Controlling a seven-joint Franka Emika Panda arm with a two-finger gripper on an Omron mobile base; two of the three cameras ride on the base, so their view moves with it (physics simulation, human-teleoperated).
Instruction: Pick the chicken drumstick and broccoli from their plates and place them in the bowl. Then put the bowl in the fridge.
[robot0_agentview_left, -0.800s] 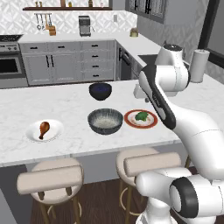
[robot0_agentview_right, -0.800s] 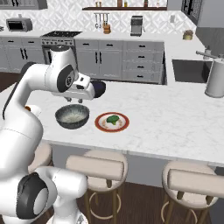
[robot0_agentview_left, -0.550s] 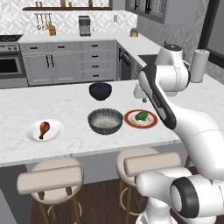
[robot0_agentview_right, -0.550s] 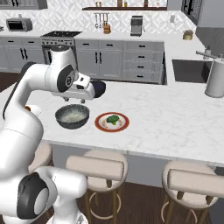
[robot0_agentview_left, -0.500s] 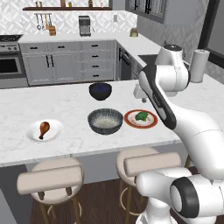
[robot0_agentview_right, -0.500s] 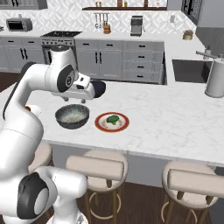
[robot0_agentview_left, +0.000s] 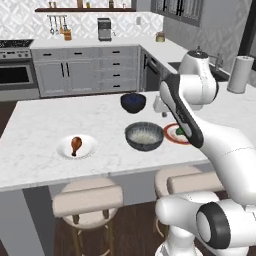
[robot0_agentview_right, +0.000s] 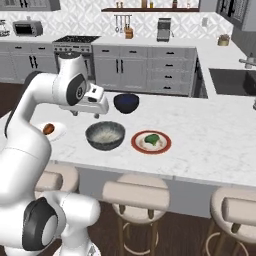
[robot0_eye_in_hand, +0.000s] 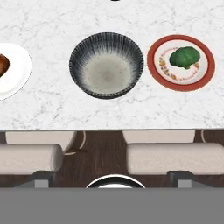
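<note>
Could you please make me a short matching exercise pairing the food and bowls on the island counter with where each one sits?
Things:
1. chicken drumstick
2. broccoli
3. ribbed grey bowl
4. navy bowl

Places:
A. between the two plates, empty
B. on the red-rimmed plate
C. behind the ribbed bowl, farther from the stools
D. on the plain white plate

Pairs: 1-D, 2-B, 3-A, 4-C
</note>
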